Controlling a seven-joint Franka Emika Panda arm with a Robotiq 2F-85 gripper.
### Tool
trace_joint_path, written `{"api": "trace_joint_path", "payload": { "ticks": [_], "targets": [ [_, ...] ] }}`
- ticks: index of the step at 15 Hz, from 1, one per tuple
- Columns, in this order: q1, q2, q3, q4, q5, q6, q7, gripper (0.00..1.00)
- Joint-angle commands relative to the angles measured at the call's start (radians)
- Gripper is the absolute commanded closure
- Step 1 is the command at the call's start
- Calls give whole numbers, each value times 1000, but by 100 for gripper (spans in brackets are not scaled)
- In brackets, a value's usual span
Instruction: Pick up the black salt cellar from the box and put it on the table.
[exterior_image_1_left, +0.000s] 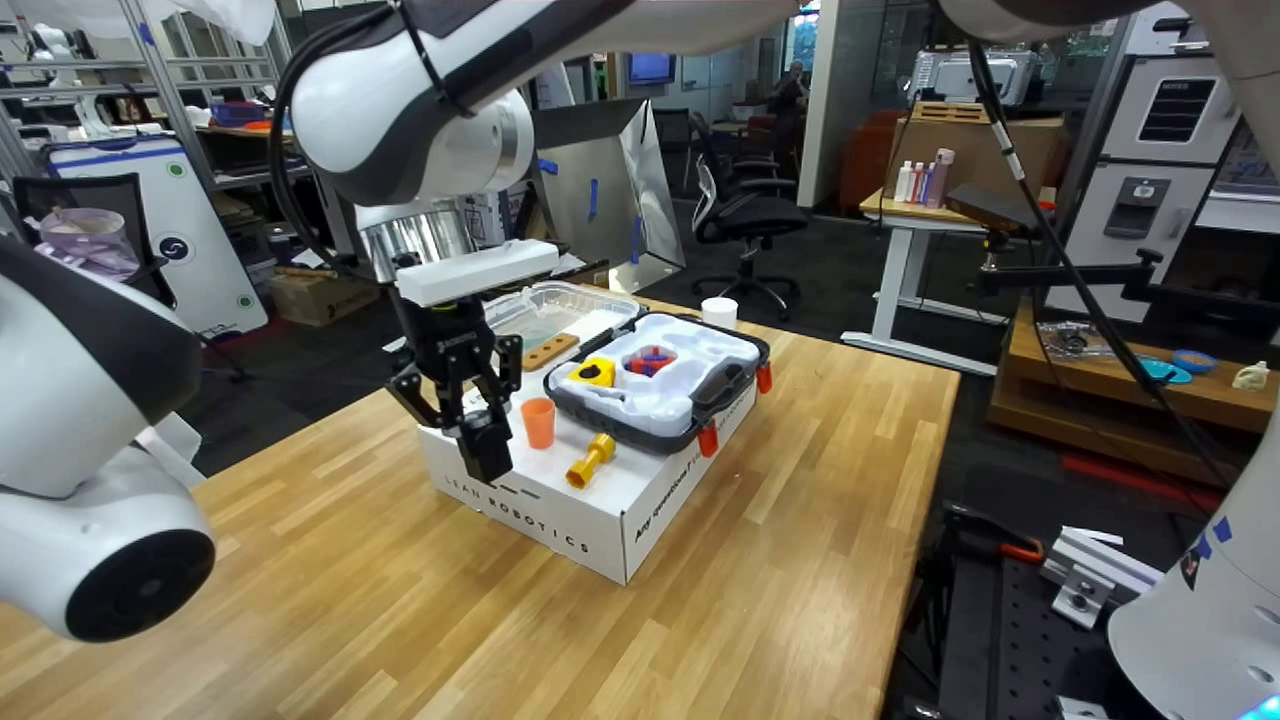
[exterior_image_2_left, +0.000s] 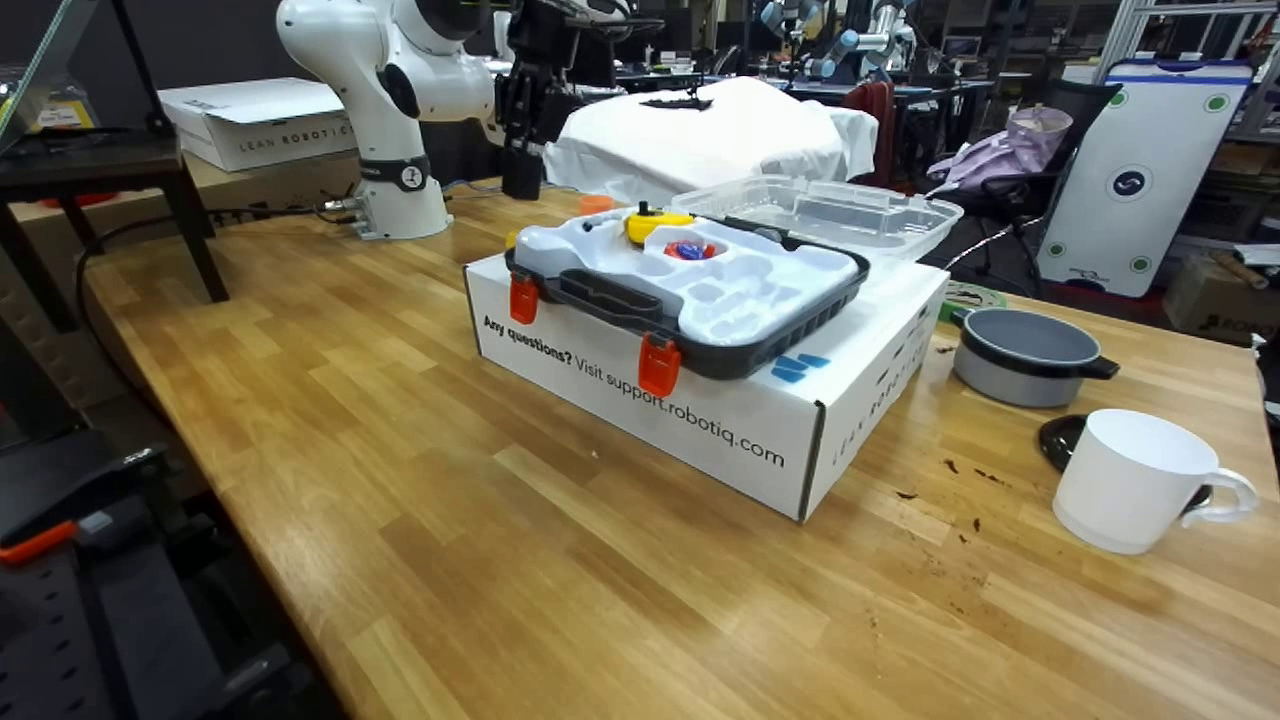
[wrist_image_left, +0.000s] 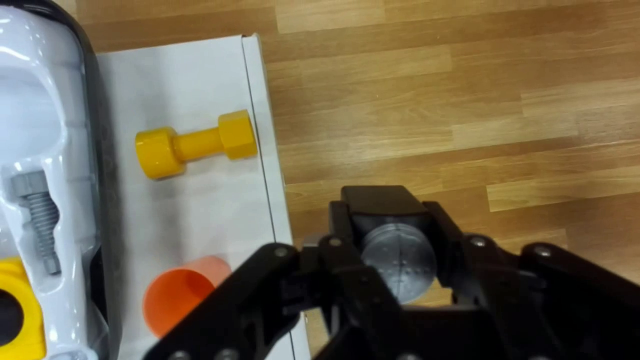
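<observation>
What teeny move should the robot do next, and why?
Maybe lower the black salt cellar gently toward the table: the gripper holds it up in the air, and the wrist view shows it past the edge of the box.

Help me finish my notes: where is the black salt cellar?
In the wrist view, the gripper holds the black salt cellar below and right of centre, right of the white box.

The white-and-grey arm (exterior_image_1_left: 590, 40) is extended, its wrist (exterior_image_1_left: 415, 242) directed downward and its black jaws clamped in a grip.
</observation>
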Motion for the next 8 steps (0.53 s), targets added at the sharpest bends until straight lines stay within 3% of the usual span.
{"api": "trace_joint_path", "payload": {
  "ticks": [1, 4, 5, 8],
  "targets": [
    [5, 0, -6, 2, 3, -3, -1, 61],
    [5, -4, -6, -3, 3, -3, -1, 61],
    [5, -6, -6, -5, 3, -3, -1, 86],
    [3, 28, 2, 18, 16, 2, -12, 86]
  ]
}}
